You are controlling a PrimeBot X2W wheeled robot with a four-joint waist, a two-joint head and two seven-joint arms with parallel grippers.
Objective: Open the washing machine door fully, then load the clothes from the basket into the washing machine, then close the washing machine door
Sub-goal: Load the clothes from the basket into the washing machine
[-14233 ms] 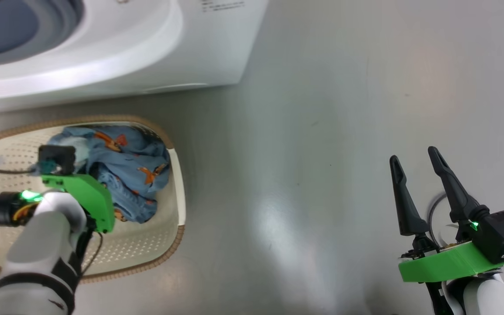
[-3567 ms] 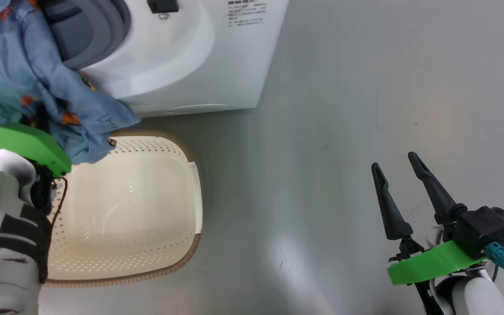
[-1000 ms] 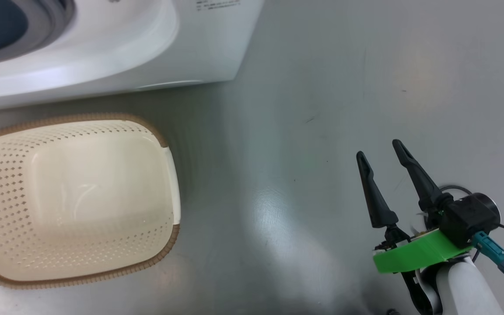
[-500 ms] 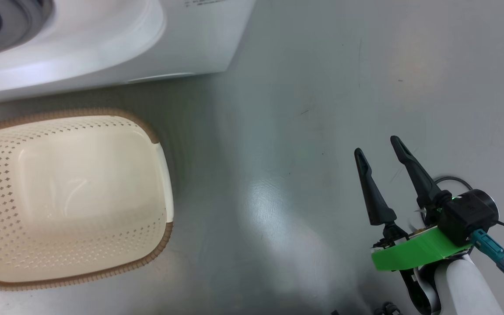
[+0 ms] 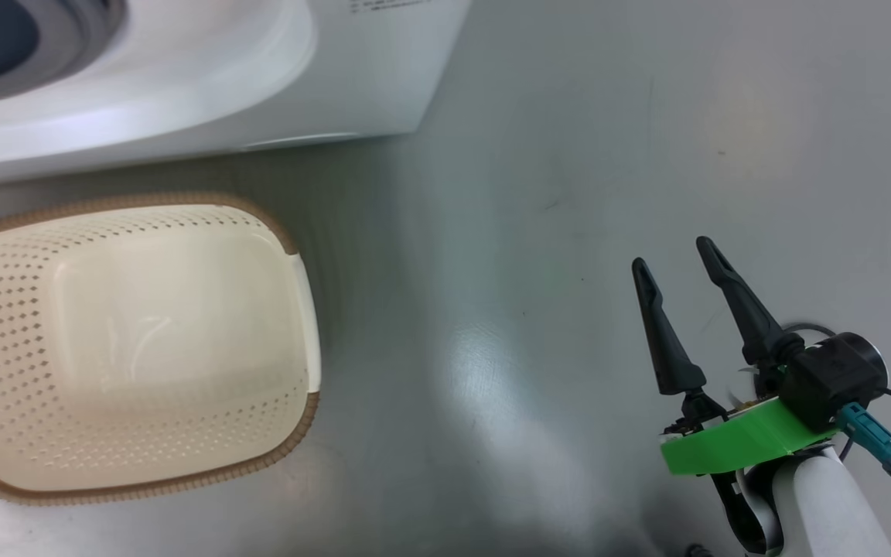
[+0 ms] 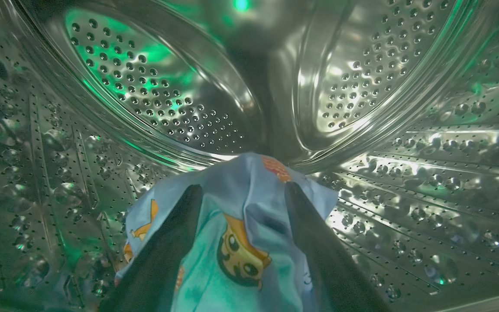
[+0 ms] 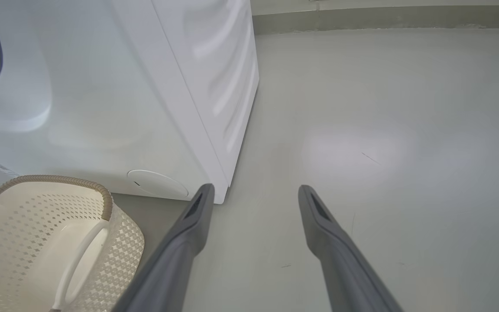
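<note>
Inside the washing machine, clothes lie between the left hand's spread fingers.
Looks light and floppy, so I'd grab a bunched fold, not an edge; right hand gapes too.

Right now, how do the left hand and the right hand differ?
The left hand is inside the steel drum, fingers astride the blue clothes; the right hand hangs over the grey floor, nothing between its fingers. Both stand open.
</note>
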